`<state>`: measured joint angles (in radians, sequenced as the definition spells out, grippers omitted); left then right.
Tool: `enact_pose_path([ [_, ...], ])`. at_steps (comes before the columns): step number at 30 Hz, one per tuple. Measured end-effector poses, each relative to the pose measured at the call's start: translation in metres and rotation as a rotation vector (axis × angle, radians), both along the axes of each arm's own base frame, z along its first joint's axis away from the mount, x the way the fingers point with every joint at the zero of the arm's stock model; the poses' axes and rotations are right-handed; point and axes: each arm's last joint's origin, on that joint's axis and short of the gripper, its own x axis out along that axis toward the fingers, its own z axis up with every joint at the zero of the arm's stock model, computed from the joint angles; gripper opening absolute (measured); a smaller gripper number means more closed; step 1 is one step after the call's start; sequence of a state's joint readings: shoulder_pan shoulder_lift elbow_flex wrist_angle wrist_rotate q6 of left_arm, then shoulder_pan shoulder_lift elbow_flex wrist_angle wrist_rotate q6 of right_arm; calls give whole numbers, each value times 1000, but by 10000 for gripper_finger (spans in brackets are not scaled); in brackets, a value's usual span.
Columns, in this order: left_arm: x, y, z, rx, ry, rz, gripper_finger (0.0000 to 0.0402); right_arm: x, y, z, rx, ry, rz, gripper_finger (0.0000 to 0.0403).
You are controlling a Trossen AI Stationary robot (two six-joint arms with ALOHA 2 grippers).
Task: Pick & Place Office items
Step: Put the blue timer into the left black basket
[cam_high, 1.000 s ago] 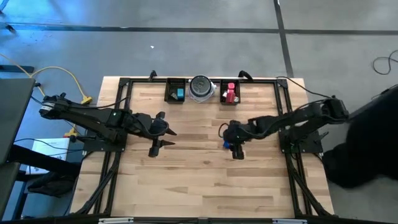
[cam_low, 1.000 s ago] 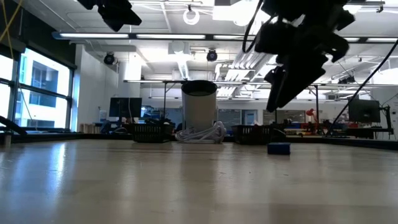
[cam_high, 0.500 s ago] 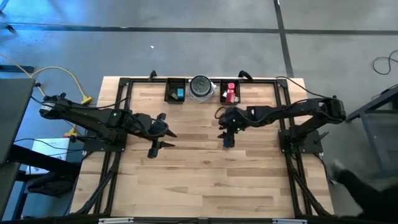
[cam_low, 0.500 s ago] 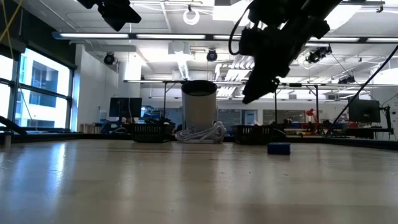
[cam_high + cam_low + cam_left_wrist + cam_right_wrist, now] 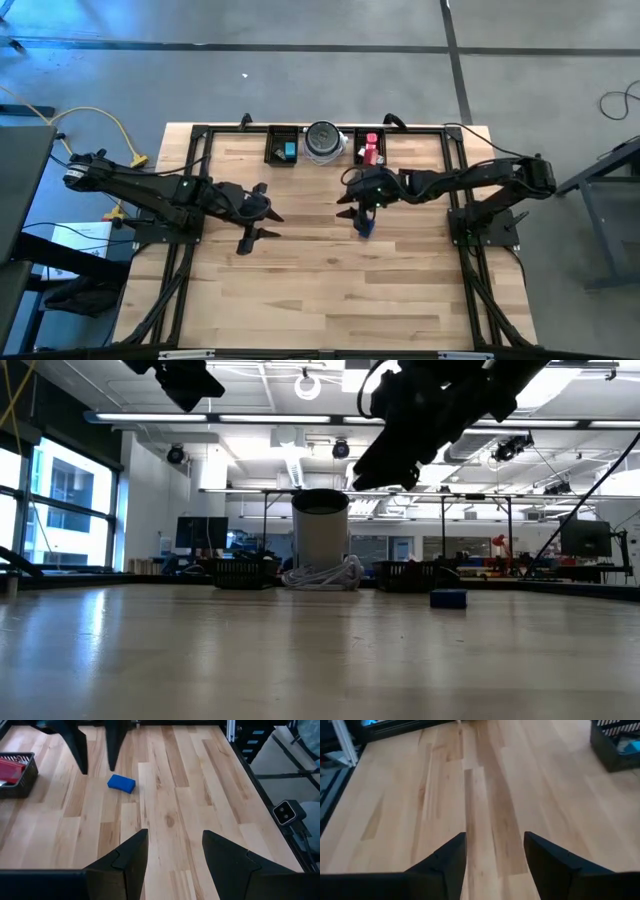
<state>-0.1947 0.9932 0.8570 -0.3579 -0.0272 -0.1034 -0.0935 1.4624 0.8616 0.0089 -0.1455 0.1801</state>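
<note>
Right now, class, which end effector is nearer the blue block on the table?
Right. The right end effector hangs almost directly above the blue block; the left end effector waits well off to its left.

No legible text or labels.

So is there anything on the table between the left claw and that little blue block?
No. In the left wrist view, only bare wood of the table lies between the open left gripper and the blue block.
</note>
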Motion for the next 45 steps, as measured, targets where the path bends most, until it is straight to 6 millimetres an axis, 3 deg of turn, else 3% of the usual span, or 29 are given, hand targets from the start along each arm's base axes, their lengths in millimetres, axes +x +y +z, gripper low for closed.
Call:
enact_pose_path([
  [5,0,0,-4,-2,14,-2,181,0,-1,0,-18,0,-27,180],
  [9,0,0,-6,-6,15,1,181,-4,-8,-5,40,64,-160,190],
  [17,0,0,-6,-2,13,-2,181,-15,-13,-18,162,238,-277,270],
  [22,0,0,-6,-5,14,0,181,-14,2,-18,191,255,-206,326],
  [26,0,0,-6,-6,14,-1,181,-15,22,-20,149,282,-130,348],
  [34,0,0,-6,-17,16,5,181,-20,45,-36,68,415,-118,354],
  [42,0,0,-6,-22,17,7,181,-14,48,-68,64,545,-130,355],
  [45,0,0,-6,-21,18,7,181,-14,47,-71,54,562,-131,355],
])
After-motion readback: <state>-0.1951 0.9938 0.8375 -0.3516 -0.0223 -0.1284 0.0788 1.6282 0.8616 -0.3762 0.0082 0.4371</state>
